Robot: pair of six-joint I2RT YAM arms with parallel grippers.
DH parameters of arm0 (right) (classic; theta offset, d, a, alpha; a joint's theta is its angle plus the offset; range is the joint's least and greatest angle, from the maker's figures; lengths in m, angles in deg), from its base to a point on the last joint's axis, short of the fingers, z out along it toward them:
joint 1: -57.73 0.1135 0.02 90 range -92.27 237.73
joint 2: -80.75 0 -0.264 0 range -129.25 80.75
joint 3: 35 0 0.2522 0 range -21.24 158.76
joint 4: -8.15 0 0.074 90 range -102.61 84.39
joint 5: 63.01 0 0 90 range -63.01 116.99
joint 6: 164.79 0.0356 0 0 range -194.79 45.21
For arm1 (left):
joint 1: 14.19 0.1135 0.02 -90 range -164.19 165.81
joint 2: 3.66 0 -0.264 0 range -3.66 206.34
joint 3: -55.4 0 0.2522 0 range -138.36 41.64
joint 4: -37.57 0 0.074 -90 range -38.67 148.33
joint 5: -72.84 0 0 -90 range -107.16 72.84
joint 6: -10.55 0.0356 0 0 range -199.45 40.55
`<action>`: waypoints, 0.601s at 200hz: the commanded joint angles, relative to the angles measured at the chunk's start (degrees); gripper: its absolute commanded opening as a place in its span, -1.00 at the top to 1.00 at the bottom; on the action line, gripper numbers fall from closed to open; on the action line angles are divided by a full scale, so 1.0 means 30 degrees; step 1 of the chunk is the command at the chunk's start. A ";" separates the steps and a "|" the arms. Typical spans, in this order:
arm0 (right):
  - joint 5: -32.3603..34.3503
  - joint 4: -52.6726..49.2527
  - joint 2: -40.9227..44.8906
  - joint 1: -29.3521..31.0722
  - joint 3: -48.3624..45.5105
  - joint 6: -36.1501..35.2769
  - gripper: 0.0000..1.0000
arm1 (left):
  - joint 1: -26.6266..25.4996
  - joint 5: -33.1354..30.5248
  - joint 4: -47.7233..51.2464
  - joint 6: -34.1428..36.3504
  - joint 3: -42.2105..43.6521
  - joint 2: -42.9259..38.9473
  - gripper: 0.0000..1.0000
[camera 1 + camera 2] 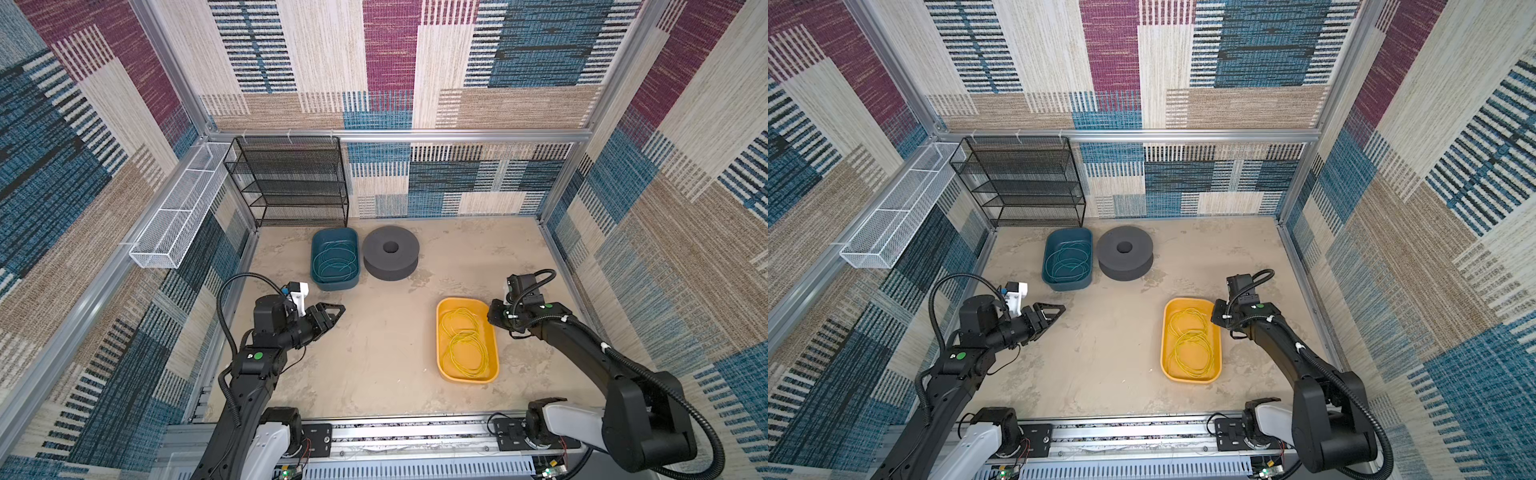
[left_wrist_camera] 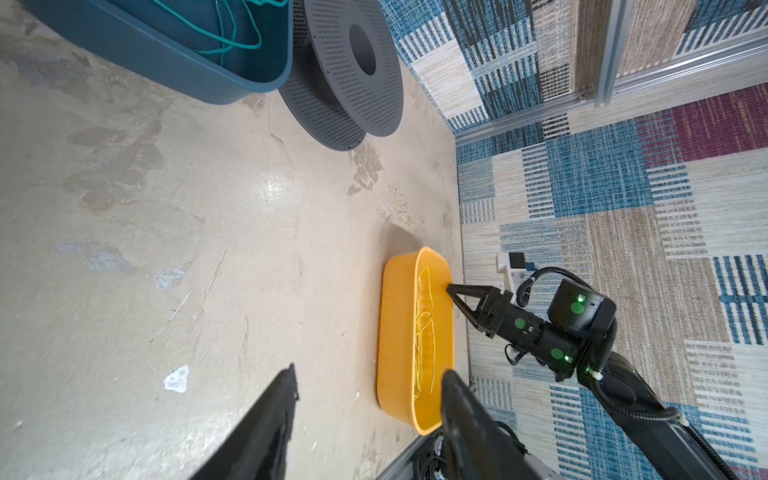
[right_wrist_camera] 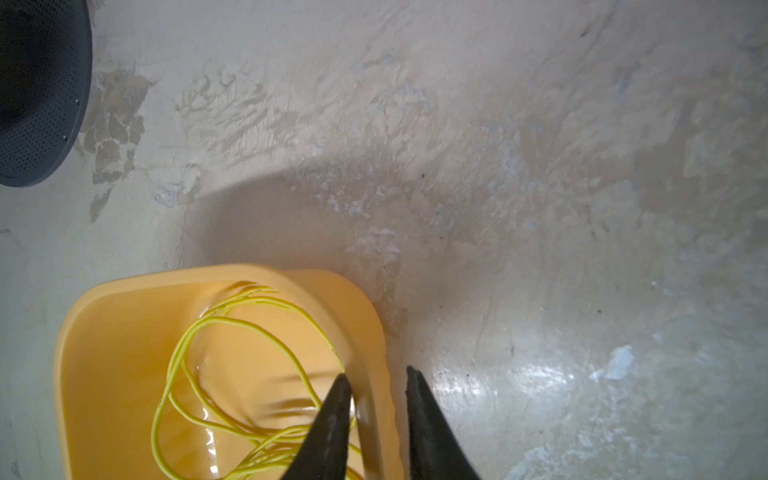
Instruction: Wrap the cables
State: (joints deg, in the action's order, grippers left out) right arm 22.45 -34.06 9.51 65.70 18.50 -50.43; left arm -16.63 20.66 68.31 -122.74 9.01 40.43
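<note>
My left hand [image 1: 338, 318] hangs over the bare desk [image 1: 374, 357] with its fingers spread and nothing between them. Behind it, a blue tub [image 1: 316, 266] holds a teal wire [image 1: 334, 262], and a dark spool [image 1: 374, 259] stands just beside that tub. Further right sits the yellow tub [image 1: 440, 353]. The yellow cables [image 1: 461, 336] lie inside it in 2 loose, overlapping coils, none on the spool yet.

My right hand [image 3: 375, 372] is at that tub's far corner, astride the wall: 1 finger inside near the cables, 1 outside. The fingers stand apart and hold no cable; I cannot tell whether either one touches the wall.

The risk, as I judge it, is closing here: I would pinch plastic, not wire, and drag or tip the tub. The cable is so thin it could slip from my fingers, and tangled coils may rise as 1 clump.

In both top views my right wrist hides the fingertips. The right wrist view is blurred and cuts off the near coils, and I cannot find a free cable end.
</note>
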 commanded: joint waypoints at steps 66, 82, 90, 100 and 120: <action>-0.0053 0.1620 -0.1497 0.0025 0.0796 -0.0819 0.81 | -0.0008 -0.0009 0.0354 0.0510 -0.0553 0.0349 -0.15; -0.0071 0.1682 -0.1731 0.0025 0.1036 -0.0896 0.84 | -0.0008 -0.0042 0.0487 0.0620 -0.0596 0.0331 -0.15; 0.0042 0.1761 -0.1791 0.0040 0.1153 -0.1011 0.85 | -0.0008 -0.0041 0.0546 0.0711 -0.0639 0.0329 -0.15; 0.0148 0.1817 -0.1835 0.0040 0.1323 -0.1158 0.85 | -0.0008 -0.0096 0.0628 0.0782 -0.0638 0.0331 -0.15; 0.0572 0.1943 -0.2139 0.0040 0.1918 -0.1553 0.89 | -0.0009 -0.0174 0.0587 0.0807 -0.0550 0.0415 -0.15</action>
State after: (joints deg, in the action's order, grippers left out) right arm 22.08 -30.91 3.94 65.75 22.33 -53.34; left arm -16.71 20.60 69.66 -121.84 7.64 41.44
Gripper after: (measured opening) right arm 0.097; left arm 0.576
